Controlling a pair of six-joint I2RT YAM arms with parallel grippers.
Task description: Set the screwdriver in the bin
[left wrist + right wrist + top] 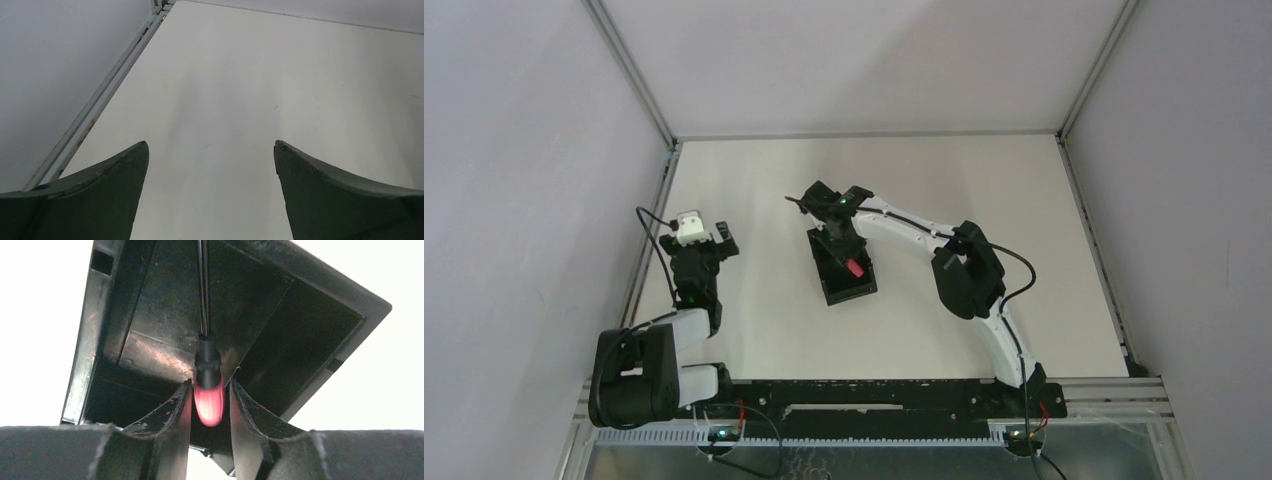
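The black bin [844,272] sits mid-table; in the right wrist view its floor and walls [150,335] fill the middle of the frame. The screwdriver's red handle [209,400] sits between my right gripper's fingertips [186,390], and its thin black shaft [203,285] points away over the bin floor. From above the red handle [854,268] shows inside the bin's outline. My right gripper [848,250] is closed narrowly on the handle, low over the bin. My left gripper [211,150] is open and empty over bare table, far left of the bin [716,240].
A metal frame rail [100,95] runs along the table's left edge close to my left gripper. White walls enclose the table at the left, back and right. The arm bases and a cable rail [874,395] line the near edge.
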